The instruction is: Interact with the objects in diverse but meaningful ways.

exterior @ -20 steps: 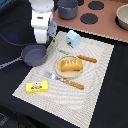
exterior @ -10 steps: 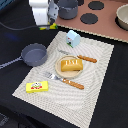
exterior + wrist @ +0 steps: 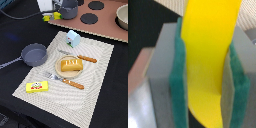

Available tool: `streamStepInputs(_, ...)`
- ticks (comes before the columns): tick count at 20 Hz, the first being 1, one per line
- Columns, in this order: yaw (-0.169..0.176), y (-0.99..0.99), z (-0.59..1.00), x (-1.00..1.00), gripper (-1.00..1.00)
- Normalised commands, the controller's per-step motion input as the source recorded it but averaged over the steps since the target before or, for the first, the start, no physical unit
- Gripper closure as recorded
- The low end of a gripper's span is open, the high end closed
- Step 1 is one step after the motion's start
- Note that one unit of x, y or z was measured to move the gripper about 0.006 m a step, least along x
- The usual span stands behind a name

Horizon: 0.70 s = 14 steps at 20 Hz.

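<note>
— Pan (image 3: pixel 34 54) first, over on the exterior view's left: dark grey, sitting half on the woven mat (image 3: pixel 102 70), handle trailing off toward the dark table. Empty as far as I can see.

— And below it?

— Flat yellow box (image 3: pixel 38 87), lying near the mat's near corner, close to the fork's tines. Moving right, a pale plate (image 3: pixel 61 73) with the bread loaf (image 3: pixel 71 64) on top, a fork (image 3: pixel 64 80) laid just in front of it and a knife (image 3: pixel 80 56) just behind. Reads like a place setting, which I'd guess is why the cutlery flanks the plate.

— Blue thing behind that?

— Pale blue carton (image 3: pixel 73 38), upright at the mat's far edge. Past it there's a dark pot (image 3: pixel 68 9), then the toy stove (image 3: pixel 107 25) with its black burners running off to the right.

— Where's the banana?

— Up in the gripper (image 3: pixel 205 65). In the wrist view the banana (image 3: pixel 208 55) stands between the green pads (image 3: pixel 180 80), both pressed against its sides, so the jaws are clenched on it. In the exterior view you only catch yellow-green bits (image 3: pixel 52 17) under the arm at the top, left of the pot.

— Why there?

— My guess is it's being carried toward the pot or the stove area, though I can't tell which.
</note>
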Motion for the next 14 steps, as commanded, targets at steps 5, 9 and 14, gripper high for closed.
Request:
streamStepInputs(5, -0.058, -0.12, 0.43, 0.96, 1.0)
streamStepInputs(9, -0.063, -0.16, 0.36, 0.94, 1.0)
streamStepInputs(14, -0.06, -0.15, 0.27, 0.93, 1.0)
